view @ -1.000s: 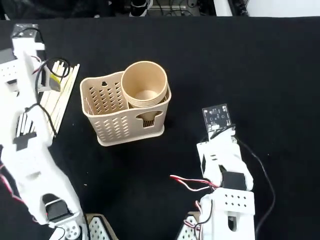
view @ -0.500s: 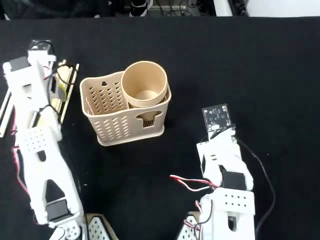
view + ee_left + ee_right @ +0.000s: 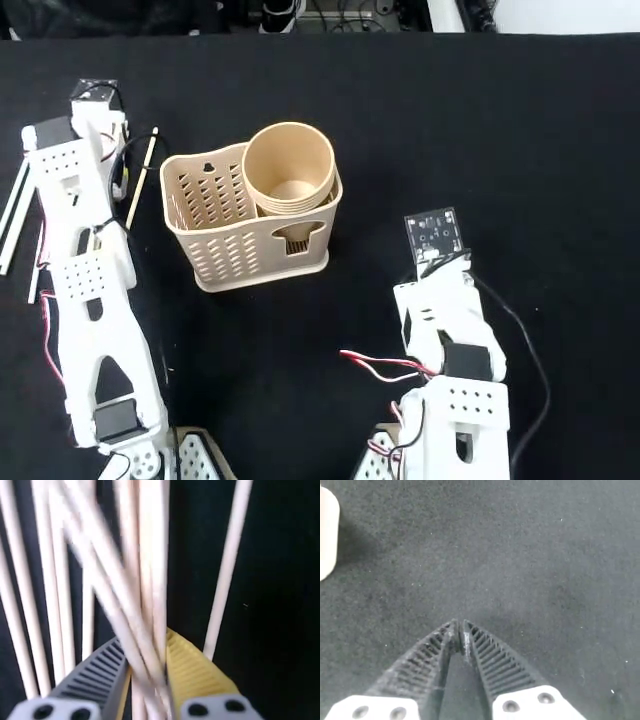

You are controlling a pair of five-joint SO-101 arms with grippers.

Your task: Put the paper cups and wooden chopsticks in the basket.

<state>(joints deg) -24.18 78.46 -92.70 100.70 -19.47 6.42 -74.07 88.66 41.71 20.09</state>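
Surface: black table (image 3: 520, 130). In basket (image 3: 235, 255), paper cups (image 3: 288, 165) nested. Step in hand: chopsticks (image 3: 145, 580). Left gripper (image 3: 150, 665) jaws pinch several; others loose beside jaws. Right gripper (image 3: 456, 630) jaws closed, empty. Next likely: lift, tip into basket.

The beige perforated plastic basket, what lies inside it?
A stack of tan paper cups stands at one end of the beige perforated plastic basket. The rest looks empty. The basket's wall hides the cups' lower parts.

Cups (image 3: 288, 165) in basket (image 3: 250, 255) — chopsticks (image 3: 141, 180) left of it.
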